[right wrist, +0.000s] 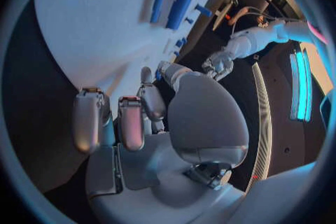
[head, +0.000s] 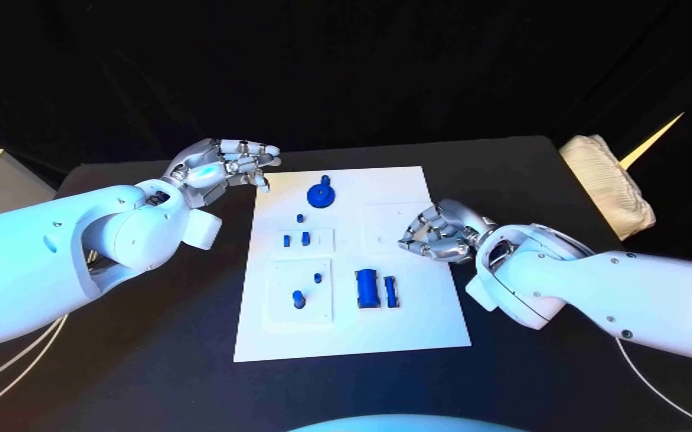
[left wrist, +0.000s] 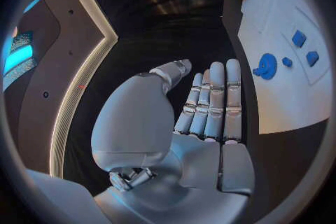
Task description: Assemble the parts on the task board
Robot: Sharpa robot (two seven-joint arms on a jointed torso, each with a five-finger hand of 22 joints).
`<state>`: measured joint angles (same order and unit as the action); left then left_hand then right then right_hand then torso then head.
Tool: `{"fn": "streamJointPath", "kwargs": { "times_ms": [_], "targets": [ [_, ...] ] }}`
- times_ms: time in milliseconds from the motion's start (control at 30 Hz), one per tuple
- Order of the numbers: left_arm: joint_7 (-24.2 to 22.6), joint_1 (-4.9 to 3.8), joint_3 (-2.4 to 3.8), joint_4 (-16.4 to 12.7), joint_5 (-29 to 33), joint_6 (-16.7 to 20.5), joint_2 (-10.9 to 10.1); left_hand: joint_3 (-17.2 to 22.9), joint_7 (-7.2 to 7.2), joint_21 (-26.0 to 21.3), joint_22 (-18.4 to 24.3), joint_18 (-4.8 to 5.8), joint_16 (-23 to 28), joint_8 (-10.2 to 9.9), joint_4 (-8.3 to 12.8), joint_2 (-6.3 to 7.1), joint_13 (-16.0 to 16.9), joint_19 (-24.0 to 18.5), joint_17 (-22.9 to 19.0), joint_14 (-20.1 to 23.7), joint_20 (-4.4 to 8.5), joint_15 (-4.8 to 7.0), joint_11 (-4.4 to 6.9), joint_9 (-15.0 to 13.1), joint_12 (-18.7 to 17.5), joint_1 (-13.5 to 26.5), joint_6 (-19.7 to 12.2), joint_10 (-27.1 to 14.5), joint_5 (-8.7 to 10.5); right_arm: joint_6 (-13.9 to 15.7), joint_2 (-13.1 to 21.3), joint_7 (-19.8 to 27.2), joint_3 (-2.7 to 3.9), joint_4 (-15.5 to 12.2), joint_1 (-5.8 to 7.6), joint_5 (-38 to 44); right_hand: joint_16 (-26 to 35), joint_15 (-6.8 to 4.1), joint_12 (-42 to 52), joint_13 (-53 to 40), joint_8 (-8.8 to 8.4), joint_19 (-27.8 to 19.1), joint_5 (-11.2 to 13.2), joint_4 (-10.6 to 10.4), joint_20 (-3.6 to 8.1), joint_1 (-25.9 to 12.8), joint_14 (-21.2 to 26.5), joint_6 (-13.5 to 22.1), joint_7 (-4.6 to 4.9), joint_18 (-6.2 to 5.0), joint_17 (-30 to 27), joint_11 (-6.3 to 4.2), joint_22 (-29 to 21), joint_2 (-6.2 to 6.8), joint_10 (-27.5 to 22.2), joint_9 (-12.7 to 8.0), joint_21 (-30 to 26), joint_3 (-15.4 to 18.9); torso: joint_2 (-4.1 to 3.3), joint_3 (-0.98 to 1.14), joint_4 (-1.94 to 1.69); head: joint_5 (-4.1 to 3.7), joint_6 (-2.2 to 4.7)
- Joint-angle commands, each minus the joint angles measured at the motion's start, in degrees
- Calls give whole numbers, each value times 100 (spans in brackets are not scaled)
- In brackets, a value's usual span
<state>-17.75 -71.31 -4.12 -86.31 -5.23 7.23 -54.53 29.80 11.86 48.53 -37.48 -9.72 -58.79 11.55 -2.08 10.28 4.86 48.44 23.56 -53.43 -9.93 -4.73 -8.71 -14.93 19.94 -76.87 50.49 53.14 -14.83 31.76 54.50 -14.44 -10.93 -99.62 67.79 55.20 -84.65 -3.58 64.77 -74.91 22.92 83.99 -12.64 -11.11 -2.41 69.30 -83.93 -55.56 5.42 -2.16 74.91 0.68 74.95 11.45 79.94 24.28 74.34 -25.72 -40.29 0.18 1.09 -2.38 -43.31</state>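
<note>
One black table [head: 130, 372] before a dark backdrop carries the white task board [head: 418, 322] at its middle, a folded pale cloth [head: 606, 187] near its far right corner. Several small blue parts [head: 368, 287] lie or stand on the board, including a round piece [head: 322, 193] at its far end. Left robot hand [head: 224, 164] hovers off the board's far left corner, fingers extended together, holding nothing; right robot hand [head: 437, 232], fingers curled, sits over the board's right edge, whether pinching anything cannot be told.

The head camera looks steeply down on the task board [head: 353, 262] from above. Each wrist camera sits close behind its own palm, and both also catch the board.
</note>
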Motion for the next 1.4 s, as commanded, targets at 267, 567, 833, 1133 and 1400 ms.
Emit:
{"fn": "streamJointPath", "kwargs": {
  "times_ms": [267, 567, 833, 1133, 1400],
  "targets": [
    [-979, 155, 5, 816, 596, 359, 466, -125, -3, -1474, 815, 12, 1728, 21, -239, 105, -114, -788, -735, 1047, -332, -311, -150, 83, -236, 42, -168, -160, 127, -337, -851, 3253, 165, 1945, 109, -3544, 3181, 328, -3559, 2061, -185, -1489, 318, 315, -321, 260, 1118, 631, 322, -829, -2445, 324, -1243, -9, -1902, -17, -5382, -343, 300, -82, 31, 89, 560],
    [-1357, 332, 9, 1750, 1017, 533, 1078, -612, -189, -3388, 2164, 0, 3776, 12, -382, -20, -123, -922, -1343, 1129, -661, -546, -243, 293, -973, -194, -242, -12, 431, -715, -1464, 3923, 278, 3246, 65, -4187, 6521, 933, -5602, 5280, -641, -2616, 523, 480, -934, 296, 2736, 737, 605, -836, -4373, 731, -3657, 62, -1963, -339, -7081, -762, 422, -56, -9, 177, 834],
    [-1081, 387, 13, 1820, 794, 513, 1161, -2980, -1186, -4853, 3748, 972, 5879, -1155, 208, -1028, -486, -4844, -2356, 5343, 993, 473, 871, 1493, -1994, 2580, -5049, -5314, 1483, -394, -1507, 3560, 314, 3288, 43, -3934, 8465, 358, -6477, 7491, -2292, -8399, 1264, 1111, 241, -2272, 8393, 5556, -542, 216, -7491, -68, -7495, -1145, -7994, -2428, -7434, 2572, 432, -54, -11, 181, 824],
    [-1115, 591, 125, 1208, 718, 1402, 1112, -2980, -1186, -4853, 3748, 972, 5879, -1155, 208, -1028, -486, -4844, -2356, 5343, 993, 473, 871, 1493, -1994, 7687, -5049, -5314, 1483, 230, -1305, 3890, 612, 2399, -266, -4541, 8465, 358, -6477, 7491, -2292, -8399, 1264, 1111, 241, -6930, 8393, 5556, -542, 216, -7491, -68, -7495, -1145, -7994, -2428, -7434, 2572, 808, -26, -88, 226, 878],
    [-1170, 914, 302, 239, 598, 2810, 1033, -2980, -1186, -4853, 3748, 972, 5879, -1155, 208, -1028, -486, -4844, -2356, 5343, 993, 473, 871, 1493, -1994, 7687, -5049, -5314, 1483, 1008, -1054, 4302, 984, 1292, -650, -5297, 8465, 358, -6477, 7491, -2292, -8399, 1264, 1111, 241, -6930, 8393, 5556, -542, 216, -7491, -68, -7495, -1145, -7994, -2428, -7434, 2572, 911, -18, -109, 238, 893]
  ]
}}
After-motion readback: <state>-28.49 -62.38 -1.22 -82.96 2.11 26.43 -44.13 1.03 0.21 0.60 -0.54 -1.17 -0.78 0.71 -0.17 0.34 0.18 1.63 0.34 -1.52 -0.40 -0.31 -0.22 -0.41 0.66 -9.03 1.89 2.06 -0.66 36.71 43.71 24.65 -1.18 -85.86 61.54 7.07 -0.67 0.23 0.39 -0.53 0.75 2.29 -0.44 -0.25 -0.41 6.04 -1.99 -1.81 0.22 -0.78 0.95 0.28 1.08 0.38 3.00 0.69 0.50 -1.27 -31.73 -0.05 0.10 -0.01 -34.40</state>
